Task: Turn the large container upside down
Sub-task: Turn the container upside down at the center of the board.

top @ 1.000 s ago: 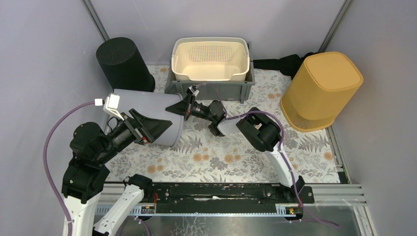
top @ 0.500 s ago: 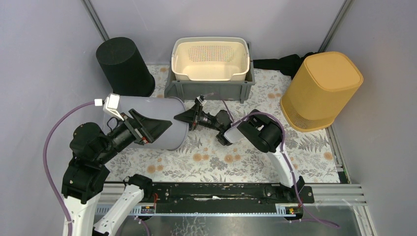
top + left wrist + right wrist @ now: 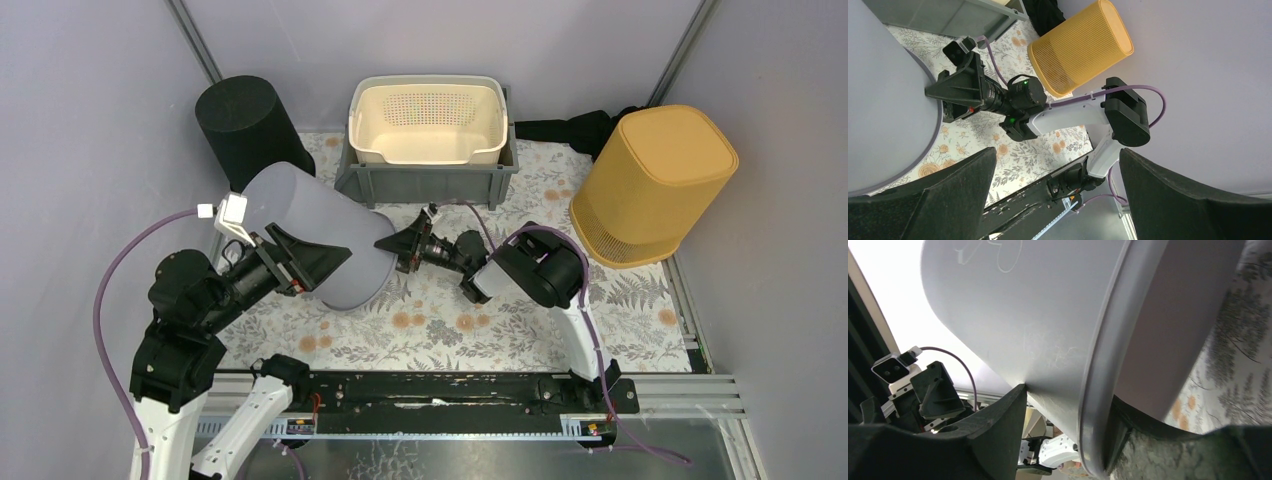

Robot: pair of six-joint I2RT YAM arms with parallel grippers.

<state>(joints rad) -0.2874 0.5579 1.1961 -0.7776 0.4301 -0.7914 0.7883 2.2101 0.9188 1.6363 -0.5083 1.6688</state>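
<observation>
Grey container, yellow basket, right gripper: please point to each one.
grey container (image 3: 335, 222): top external view, on its side wall.
yellow basket (image 3: 668, 155): top external view, on its flat upturned base.
right gripper (image 3: 398, 248): top external view, between its fingertips at the container rim.

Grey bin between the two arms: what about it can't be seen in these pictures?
Inside of the grey bin: top view, its own wall hides it; right wrist view catches only a part near the rim.
Whether the left fingers press on it: top view, they cover the spot themselves.
</observation>
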